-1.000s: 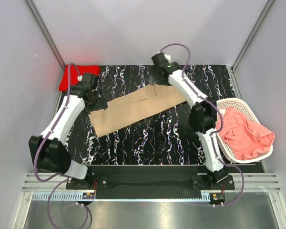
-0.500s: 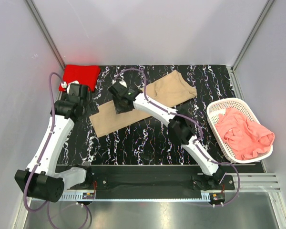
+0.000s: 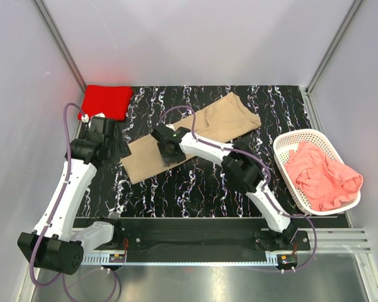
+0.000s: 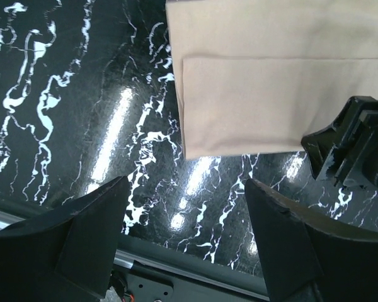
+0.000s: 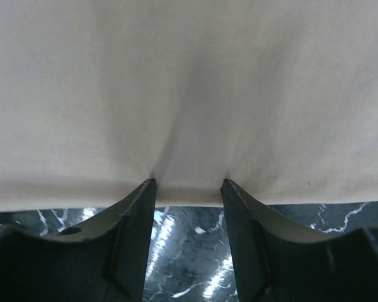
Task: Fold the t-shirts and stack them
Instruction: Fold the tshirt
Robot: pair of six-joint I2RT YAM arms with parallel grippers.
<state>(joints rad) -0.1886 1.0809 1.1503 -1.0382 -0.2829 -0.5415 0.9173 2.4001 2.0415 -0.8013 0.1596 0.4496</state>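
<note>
Fabric of a tan short-sleeved cloth t-shirt [image 3: 222,124] fills the space ahead of the right arm's fingers [image 5: 133,239]. The two dark fingers are drawn partway in and stand apart at its near hem, with a shadowed pucker of cloth gathered between their tips. Below that hem a strip of the black, white-veined marbled worktop [image 3: 208,182] shows between them. From above, this shirt lies as a long folded band slanting across the worktop, and the right fingers touch it toward its left end.

The left arm's fingers [image 4: 91,233] stand wide apart over bare worktop, holding nothing. The shirt's folded left corner lies just ahead of them and slightly to their right, not touching. On the far side of the left fingers, in the far left corner, sits a folded bright red cloth t-shirt [image 3: 106,100]. Well to the right of both pairs, a crumpled salmon-pink cloth t-shirt [image 3: 320,176] lies in a white plastic lattice basket [image 3: 288,143].
</note>
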